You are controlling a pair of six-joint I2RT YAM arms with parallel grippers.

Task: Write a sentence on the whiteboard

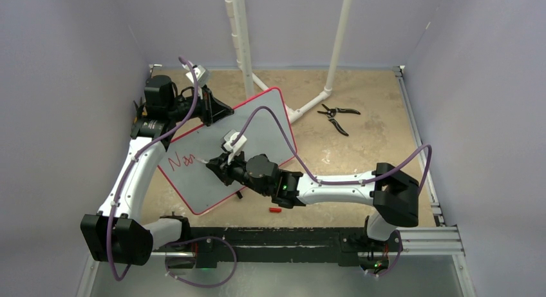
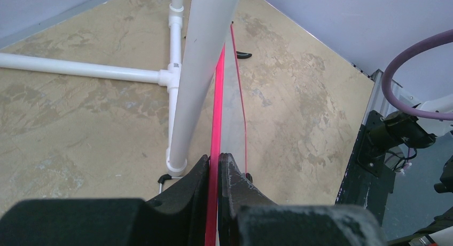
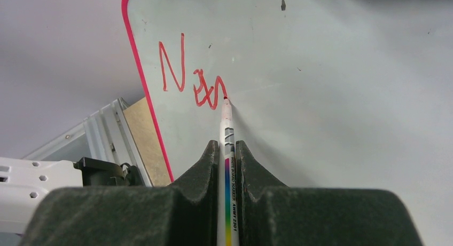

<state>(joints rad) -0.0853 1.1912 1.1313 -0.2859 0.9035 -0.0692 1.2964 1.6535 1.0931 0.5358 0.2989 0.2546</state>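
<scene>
The left arm rises from its base and sweeps forward along the left side, its wrist turned inward. The left gripper (image 2: 218, 166) is clamped on the red rim of the whiteboard (image 1: 257, 126). In its wrist view both fingers press flat against the rim from either side, and the board runs straight ahead of the gripper, seen edge-on. A white pipe frame (image 2: 205, 54) stands just to the left of that edge, beyond the fingertips.

The right arm reaches leftward from its base, with its white link lying low across the near part of the table (image 1: 380, 142). Its wrist is stretched out over the board's lower half. The right gripper (image 3: 227, 150) is closed tight around a white marker (image 3: 227, 118) with a rainbow stripe, which sticks out straight ahead between the fingers. The red tip touches the board surface directly in front of the gripper.

The sentence (image 3: 192, 78) lies just ahead and left of that tip. It has a tall capital N, then smaller cramped red strokes whose last stroke meets the tip; those letters cannot be read for certain. It sits near the board's left rim.

A small red cap (image 1: 275, 209) lies on the table below the right wrist. A pair of pliers (image 1: 338, 116) lies well beyond the right gripper, past the board's far corner.
</scene>
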